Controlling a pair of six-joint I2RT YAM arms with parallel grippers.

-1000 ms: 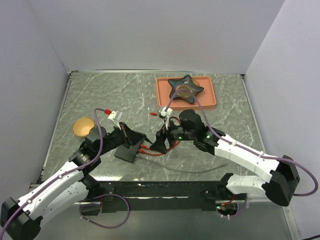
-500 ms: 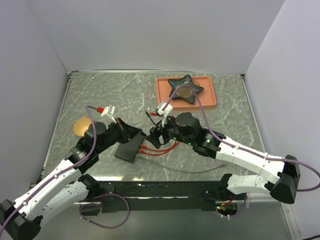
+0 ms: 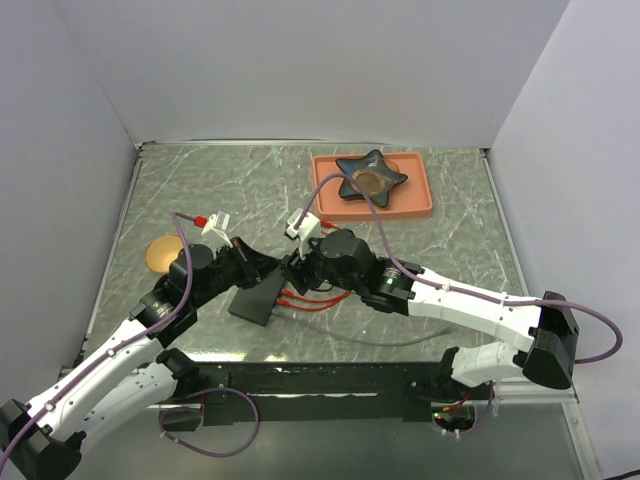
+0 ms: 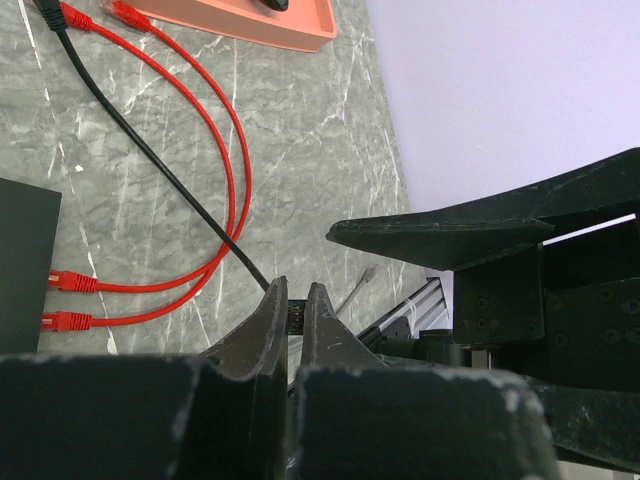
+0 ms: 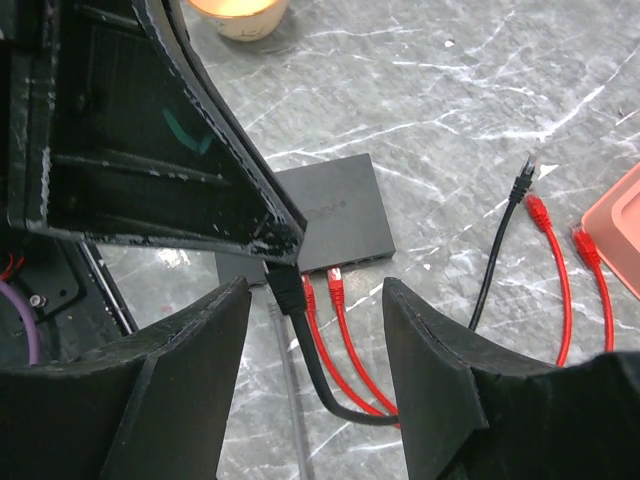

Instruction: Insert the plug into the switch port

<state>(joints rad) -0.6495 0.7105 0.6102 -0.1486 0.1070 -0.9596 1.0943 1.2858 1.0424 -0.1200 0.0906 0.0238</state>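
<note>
The left hand (image 4: 295, 293) is pinched narrow on the plug (image 4: 295, 316), a small black connector gripped between its two fingertips. From the plug a black cable (image 4: 150, 150) runs away across the grey marbled table (image 3: 200, 190) to a loose end lying near the salmon tray (image 3: 425, 205).

In the right wrist view the plug (image 5: 285, 285) is held in the air well above the socket edge of the switch (image 5: 335, 215), under the tip of the left hand (image 5: 270, 240). It is high above two red plugs (image 5: 335, 285) already seated in that edge. The black plug has not entered a socket and does not touch the edge.

The switch (image 3: 255, 300) lies flat on the table between the two arms. In the left wrist view only its corner (image 4: 25, 260) shows at the frame's side, with the red plugs (image 4: 65, 300) at its edge. The plug is held off to one side of that corner.

The right hand (image 5: 315, 285) is spread wide and holds nothing. Its fingers (image 5: 190, 380) straddle the plug, the cables and the switch's socket edge from above, clear of them all. In the top view the right hand (image 3: 300, 268) is just beside the left hand (image 3: 262, 268).

A dark star-shaped dish (image 3: 370, 178) rests in the tray, and a small orange bowl (image 3: 160, 252) stands near the left arm.
</note>
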